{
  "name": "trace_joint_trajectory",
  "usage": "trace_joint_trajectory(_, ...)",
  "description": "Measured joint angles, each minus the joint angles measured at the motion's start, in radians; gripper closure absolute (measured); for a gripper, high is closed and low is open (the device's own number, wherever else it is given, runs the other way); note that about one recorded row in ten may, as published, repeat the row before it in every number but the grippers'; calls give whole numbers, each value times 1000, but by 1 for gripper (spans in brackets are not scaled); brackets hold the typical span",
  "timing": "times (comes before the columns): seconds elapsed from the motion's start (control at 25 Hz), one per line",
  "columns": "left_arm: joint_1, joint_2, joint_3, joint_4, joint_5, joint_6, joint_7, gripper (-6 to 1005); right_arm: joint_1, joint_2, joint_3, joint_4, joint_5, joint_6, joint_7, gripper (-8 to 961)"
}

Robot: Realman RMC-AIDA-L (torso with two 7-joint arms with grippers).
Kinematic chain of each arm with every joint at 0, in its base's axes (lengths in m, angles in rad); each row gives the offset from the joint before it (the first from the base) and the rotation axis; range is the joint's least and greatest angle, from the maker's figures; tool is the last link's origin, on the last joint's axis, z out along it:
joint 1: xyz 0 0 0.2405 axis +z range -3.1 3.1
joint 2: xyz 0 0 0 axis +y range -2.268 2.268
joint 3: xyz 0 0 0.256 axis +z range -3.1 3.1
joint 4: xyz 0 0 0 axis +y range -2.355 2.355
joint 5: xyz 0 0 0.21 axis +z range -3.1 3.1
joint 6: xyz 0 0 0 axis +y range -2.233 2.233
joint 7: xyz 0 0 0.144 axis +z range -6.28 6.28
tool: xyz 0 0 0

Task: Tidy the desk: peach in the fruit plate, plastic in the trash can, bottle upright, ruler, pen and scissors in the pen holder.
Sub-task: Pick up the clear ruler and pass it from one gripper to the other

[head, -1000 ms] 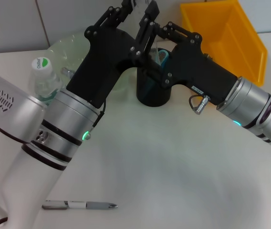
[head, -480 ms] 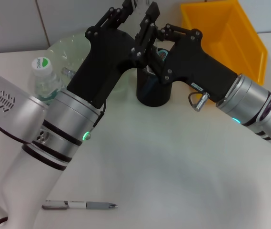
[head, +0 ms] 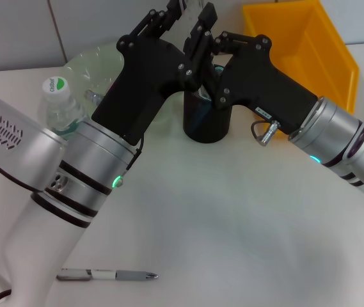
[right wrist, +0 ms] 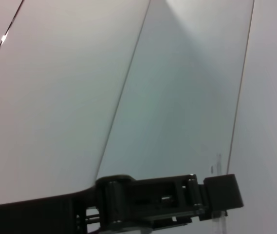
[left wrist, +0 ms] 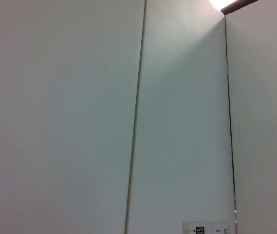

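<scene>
Left hand (head: 183, 11) holds your ruler (left wrist: 209, 227) above the pen holder (head: 206, 120); right hand (head: 202, 29) crowds alongside, grip unclear.

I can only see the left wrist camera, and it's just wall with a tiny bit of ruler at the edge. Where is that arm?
Observer: In the head view the left gripper is raised above the black pen holder.
Operator: Is the other arm close?
Observer: Yes, the right gripper is right beside it, over the same holder.
Operator: Where's the pen?
Observer: The pen lies flat on the table, close to the robot and far from the holder.
</scene>
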Motion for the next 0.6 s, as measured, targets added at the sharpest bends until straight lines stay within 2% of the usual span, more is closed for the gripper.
trace_joint_trajectory(0.36,-2,0,2,-2,1,5,0,600,3,0,29,14,-1,-8,0,926)
trace_joint_trajectory(0.6,-3,0,2,-4,3,6,0,598,6,0,40,16,-5,-10,-2,948)
